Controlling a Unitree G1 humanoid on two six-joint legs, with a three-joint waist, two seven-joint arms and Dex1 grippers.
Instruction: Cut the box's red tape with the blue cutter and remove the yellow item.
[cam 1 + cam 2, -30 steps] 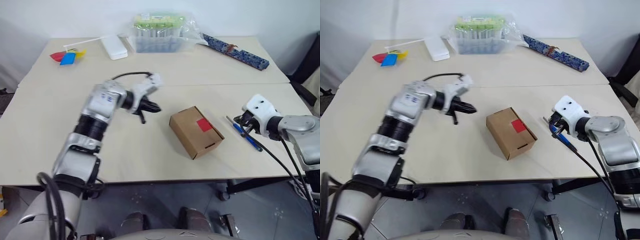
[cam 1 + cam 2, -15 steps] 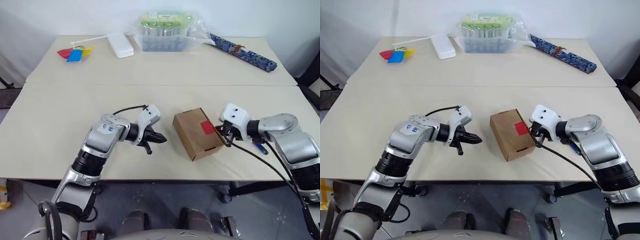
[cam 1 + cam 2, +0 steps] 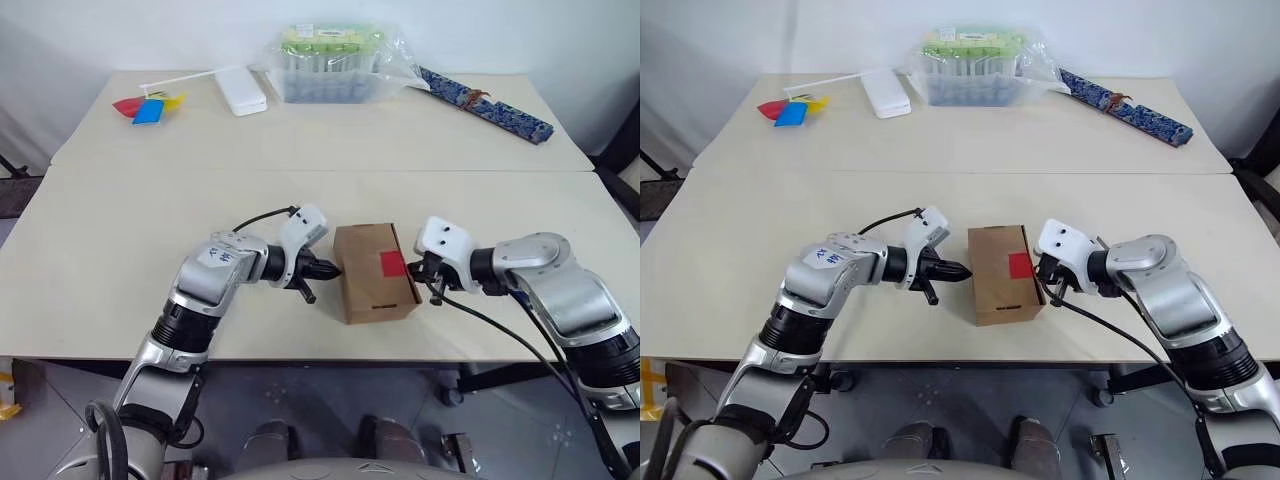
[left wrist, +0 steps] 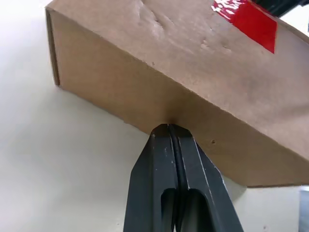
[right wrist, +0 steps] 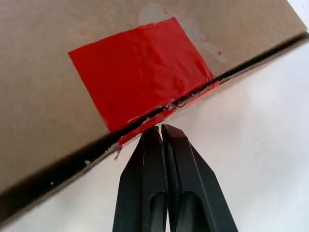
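Observation:
The brown box lies near the table's front edge, with the red tape on top by its right edge. My left gripper is shut, its tips pressed against the box's left side. On the other side, my right gripper is shut and empty, its tips at the flap seam right under the red tape. The tape there looks split along the seam. The blue cutter and the yellow item are hidden.
At the back of the table stand a plastic-wrapped green-topped container, a white flat case, a paper pinwheel at the far left and a long blue patterned strip at the far right.
Both grippers have closed in on the box from either side. The box has turned square to the table edge and slid a little left, with the right gripper following it.

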